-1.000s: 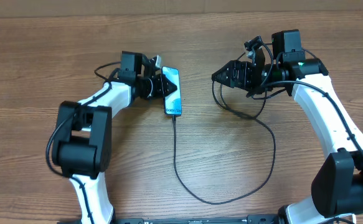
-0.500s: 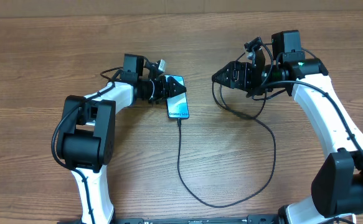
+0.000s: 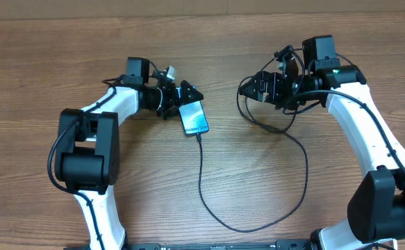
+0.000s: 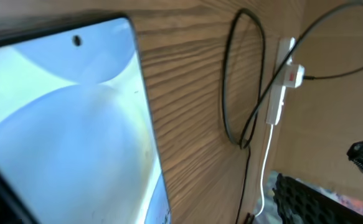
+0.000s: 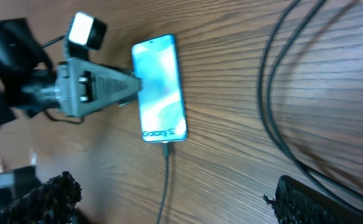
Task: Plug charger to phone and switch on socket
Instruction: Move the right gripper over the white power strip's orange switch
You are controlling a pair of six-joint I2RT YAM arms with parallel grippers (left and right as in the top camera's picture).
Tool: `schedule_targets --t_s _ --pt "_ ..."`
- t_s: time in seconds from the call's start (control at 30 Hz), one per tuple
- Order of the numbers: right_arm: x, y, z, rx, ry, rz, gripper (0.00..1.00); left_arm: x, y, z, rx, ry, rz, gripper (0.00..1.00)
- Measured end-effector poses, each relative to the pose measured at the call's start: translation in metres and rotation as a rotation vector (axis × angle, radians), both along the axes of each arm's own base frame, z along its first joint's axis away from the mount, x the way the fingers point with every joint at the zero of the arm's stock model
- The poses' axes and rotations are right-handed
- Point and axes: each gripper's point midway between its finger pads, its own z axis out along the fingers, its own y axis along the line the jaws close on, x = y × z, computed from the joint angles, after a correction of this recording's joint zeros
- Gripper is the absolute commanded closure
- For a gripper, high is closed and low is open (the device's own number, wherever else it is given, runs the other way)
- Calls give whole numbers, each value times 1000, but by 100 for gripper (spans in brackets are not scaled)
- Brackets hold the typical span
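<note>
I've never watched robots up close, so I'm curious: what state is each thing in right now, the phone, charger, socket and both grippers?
phone: lying flat, screen lit.
charger: connector plugged into the phone's end, cable lying in a loose loop.
socket: switch position too small to tell.
left gripper: open, at the phone's top end.
right gripper: open, holding nothing.
</note>
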Motion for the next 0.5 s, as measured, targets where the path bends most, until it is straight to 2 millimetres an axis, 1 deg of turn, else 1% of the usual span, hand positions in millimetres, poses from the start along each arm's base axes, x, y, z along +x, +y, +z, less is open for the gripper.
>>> schedule_targets --t_s 0.13,0.3,0.4,0.5 --pt "0 -4 4 -23 -18 -11 0 -2 9 -2 51 53 24 0" --pt "0 -7 10 -38 -39 -19 0 -4 24 -4 180 128 62 0" --pt "-1 -11 8 -65 -35 -31 0 -4 38 -6 282 160 88 0" --pt "-1 -19 4 -109 -26 -55 0 -4 52 -8 379 191 107 0"
